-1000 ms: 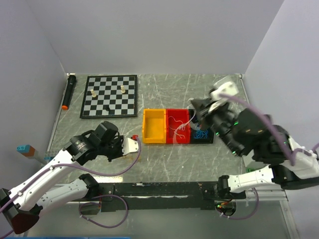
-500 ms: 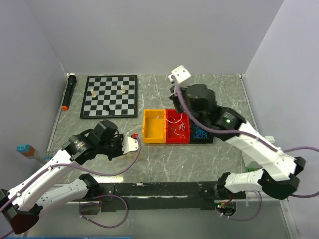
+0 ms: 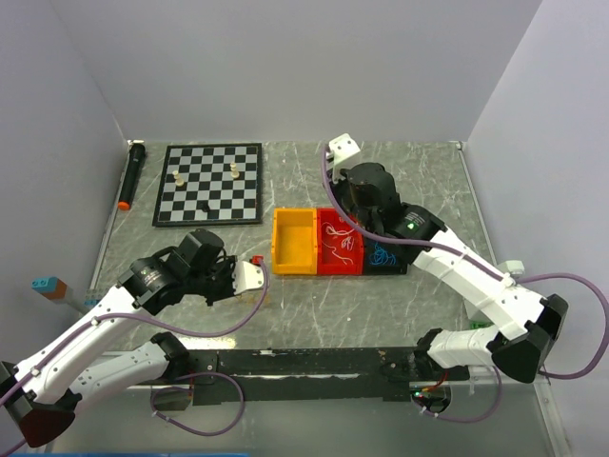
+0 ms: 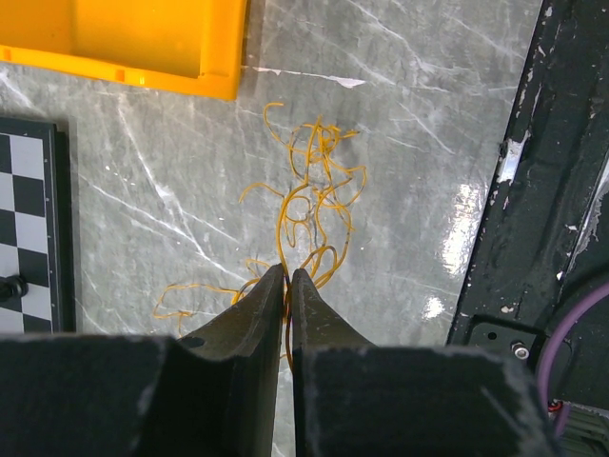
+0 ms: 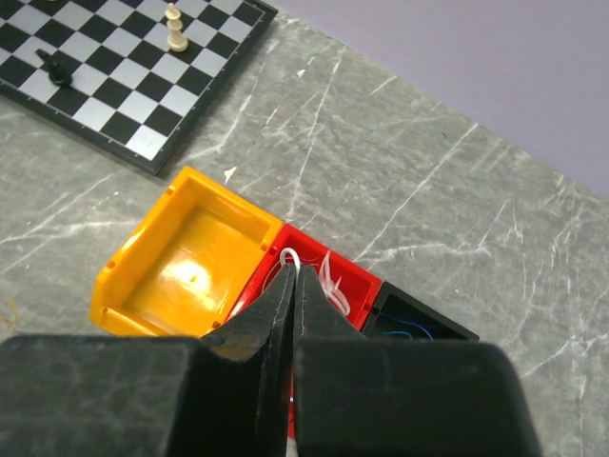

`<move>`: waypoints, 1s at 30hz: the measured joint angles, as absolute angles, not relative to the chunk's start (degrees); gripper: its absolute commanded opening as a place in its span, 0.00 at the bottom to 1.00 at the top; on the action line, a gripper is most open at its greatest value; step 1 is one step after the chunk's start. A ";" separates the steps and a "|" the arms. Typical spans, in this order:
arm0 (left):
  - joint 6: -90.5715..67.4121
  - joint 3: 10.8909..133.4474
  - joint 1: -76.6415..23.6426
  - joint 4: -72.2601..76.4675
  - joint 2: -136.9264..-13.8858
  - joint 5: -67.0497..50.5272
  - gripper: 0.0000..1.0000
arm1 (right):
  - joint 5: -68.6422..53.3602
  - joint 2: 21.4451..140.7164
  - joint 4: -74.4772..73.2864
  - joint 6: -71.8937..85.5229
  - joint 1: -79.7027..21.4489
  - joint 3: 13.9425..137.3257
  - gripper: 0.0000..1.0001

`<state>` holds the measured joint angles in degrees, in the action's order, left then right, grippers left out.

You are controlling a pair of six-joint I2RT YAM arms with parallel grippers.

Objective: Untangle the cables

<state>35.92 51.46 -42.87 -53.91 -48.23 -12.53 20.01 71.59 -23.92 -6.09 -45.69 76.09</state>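
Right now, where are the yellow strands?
In the left wrist view, the yellow strands lie on the table, one end pinched in the left gripper, near the yellow bin.

The grey desk (image 3: 314, 309) carries a chessboard (image 3: 209, 184) toward its far-left corner, with a few pieces on it. A black stick (image 3: 131, 173) with an orange tip lies along the left edge. Mid-desk, a yellow bin (image 3: 293, 243), a red bin (image 3: 328, 269) and a black bin (image 3: 400, 268) touch in a row. The cables (image 3: 335, 248) show as white strands in the red bin and blue ones in the black bin. The left tool (image 3: 249, 276) sits just beside the yellow bin. The right arm (image 3: 447, 262) bends in from the near-right corner, its wrist over the red bin.
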 measured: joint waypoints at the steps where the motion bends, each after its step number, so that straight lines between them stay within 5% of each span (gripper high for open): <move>1: 35.97 51.46 -42.87 -53.91 -48.23 -12.53 0.13 | 19.99 71.59 -23.16 -5.89 -45.36 75.53 0.00; 30: 36.36 56.01 -42.87 -54.33 -50.94 -12.58 0.16 | 23.05 82.08 -8.54 2.81 -38.68 64.40 0.00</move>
